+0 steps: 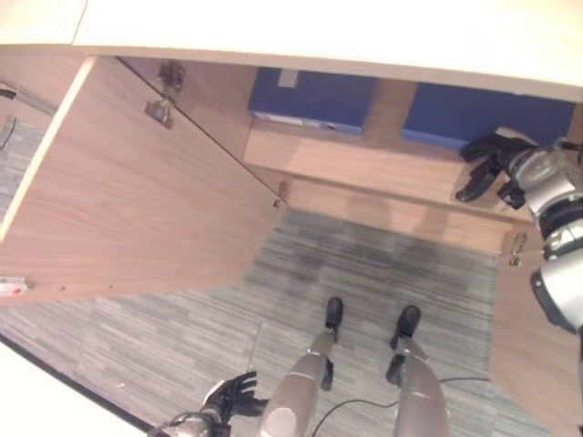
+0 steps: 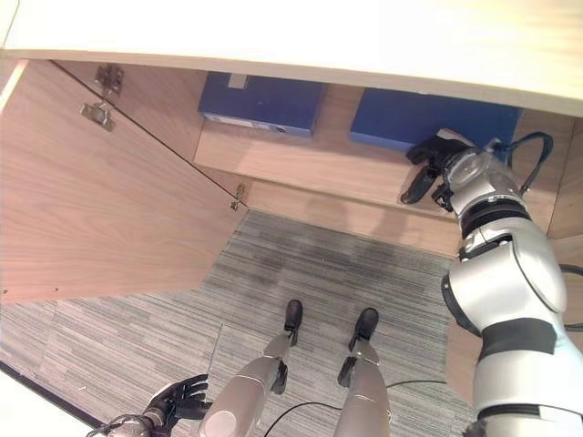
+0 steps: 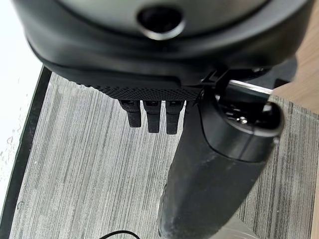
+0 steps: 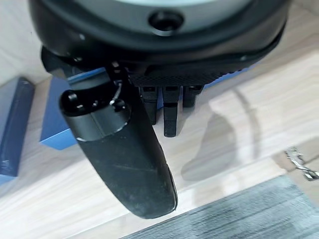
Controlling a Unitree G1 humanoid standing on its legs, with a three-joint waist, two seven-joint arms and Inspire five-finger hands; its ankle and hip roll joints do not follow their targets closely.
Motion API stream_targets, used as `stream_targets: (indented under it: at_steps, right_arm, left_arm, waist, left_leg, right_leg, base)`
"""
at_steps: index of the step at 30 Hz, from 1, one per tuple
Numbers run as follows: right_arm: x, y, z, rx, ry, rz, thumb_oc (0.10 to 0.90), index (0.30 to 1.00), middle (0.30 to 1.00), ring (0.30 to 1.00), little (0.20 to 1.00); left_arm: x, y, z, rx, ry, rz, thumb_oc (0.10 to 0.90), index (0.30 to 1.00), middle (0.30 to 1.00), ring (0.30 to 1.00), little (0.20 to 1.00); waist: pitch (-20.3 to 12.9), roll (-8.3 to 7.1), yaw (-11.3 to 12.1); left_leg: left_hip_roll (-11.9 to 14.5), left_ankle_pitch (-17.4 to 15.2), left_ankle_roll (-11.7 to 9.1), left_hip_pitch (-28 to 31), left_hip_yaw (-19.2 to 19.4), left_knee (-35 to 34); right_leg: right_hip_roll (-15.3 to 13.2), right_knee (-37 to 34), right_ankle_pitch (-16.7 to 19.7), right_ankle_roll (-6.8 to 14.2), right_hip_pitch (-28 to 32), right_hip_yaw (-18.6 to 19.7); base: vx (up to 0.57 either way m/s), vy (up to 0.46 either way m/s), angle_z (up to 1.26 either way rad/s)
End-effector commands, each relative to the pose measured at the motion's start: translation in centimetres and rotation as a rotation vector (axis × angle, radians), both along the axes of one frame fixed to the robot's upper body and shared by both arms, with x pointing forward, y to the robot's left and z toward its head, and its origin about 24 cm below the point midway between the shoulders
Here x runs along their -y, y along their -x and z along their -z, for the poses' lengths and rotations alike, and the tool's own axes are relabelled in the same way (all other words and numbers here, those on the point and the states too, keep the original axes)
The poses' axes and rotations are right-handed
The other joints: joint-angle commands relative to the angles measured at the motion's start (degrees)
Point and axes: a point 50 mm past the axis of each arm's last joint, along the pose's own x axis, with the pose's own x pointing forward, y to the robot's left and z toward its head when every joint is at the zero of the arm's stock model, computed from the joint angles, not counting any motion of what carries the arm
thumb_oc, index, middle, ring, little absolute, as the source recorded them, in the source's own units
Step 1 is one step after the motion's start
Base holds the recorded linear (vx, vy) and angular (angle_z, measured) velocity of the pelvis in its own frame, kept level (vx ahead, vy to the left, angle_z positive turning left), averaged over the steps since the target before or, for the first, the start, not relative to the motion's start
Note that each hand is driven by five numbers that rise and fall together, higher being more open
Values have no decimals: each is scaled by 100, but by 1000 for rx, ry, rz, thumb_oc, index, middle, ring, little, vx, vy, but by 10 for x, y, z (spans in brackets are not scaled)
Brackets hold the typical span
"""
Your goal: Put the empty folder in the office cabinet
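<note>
Wood cabinet (image 1: 137,200) stands open above striped carpet (image 1: 364,273), two blue folders (image 1: 314,100) (image 1: 483,114) lying flat on its shelf (image 1: 364,164). Right hand (image 1: 492,164), fingers relaxed and empty, hovers just beside the right folder. Left hand (image 1: 232,396) hangs open well above the carpet. No writing is legible.

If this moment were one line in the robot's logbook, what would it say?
cabinet door: open | two blue folders: lying on shelf | right hand: open, empty, over shelf | left hand: open, well above carpet
</note>
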Motion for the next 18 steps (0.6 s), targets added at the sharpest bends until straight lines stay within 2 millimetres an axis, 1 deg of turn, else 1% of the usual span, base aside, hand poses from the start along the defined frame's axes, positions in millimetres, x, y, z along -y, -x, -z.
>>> stream_targets:
  at_steps: [1, 5, 6, 7, 12, 18]
  right_arm:
    - [88, 57, 17, -211, 190, 365, 800, 900, 900, 900, 900]
    - [68, 44, 35, -258, 221, 283, 800, 900, 900, 900, 900]
    - [63, 42, 41, -268, 218, 264, 800, 900, 900, 900, 900]
    - [55, 39, 53, -296, 217, 232, 800, 900, 900, 900, 900]
    - [34, 34, 87, -370, 219, 148, 800, 900, 900, 900, 900]
    - [4, 29, 121, -432, 222, 39, 800, 900, 900, 900, 900]
  left_arm:
    - [-24, 24, 7, -109, -97, -15, 800, 900, 900, 900, 900]
    - [-23, 22, 9, -128, -117, 2, 800, 900, 900, 900, 900]
    - [-23, 23, 10, -139, -126, 8, 800, 900, 900, 900, 900]
    - [-23, 25, 12, -158, -137, 21, 800, 900, 900, 900, 900]
    - [-28, 27, 13, -192, -176, 50, 800, 900, 900, 900, 900]
    - [-30, 33, 15, -231, -201, 69, 800, 900, 900, 900, 900]
  waist:
    - [58, -45, -91]
    - [-45, -121, -101]
    - [-67, -131, -108]
    - [-164, -173, -131]
    - [-418, -262, -173]
    - [-669, -402, -192]
  left_leg:
    - [-340, -911, -103, 460, 375, 181]
    - [-365, -1082, -63, 592, 390, 408]
    - [-378, -1127, -48, 628, 385, 471]
    - [-413, -1152, -24, 697, 369, 503]
    - [-495, -1218, 28, 949, 375, 492]
    - [-556, -1411, 111, 1194, 408, 666]
  right_leg:
    - [311, -1324, 337, 305, 551, 22]
    - [237, -1302, 320, 314, 736, 41]
    - [217, -1293, 324, 322, 782, 47]
    - [175, -1315, 360, 344, 849, 46]
    - [113, -1483, 516, 439, 1020, 0]
    - [70, -1538, 534, 490, 1235, 41]
  base:
    - [-14, 68, -1]
    - [-9, 74, -3]
    - [-20, 120, -3]
    - [-6, 119, -3]
    - [-3, 85, -4]
    - [11, 52, -4]
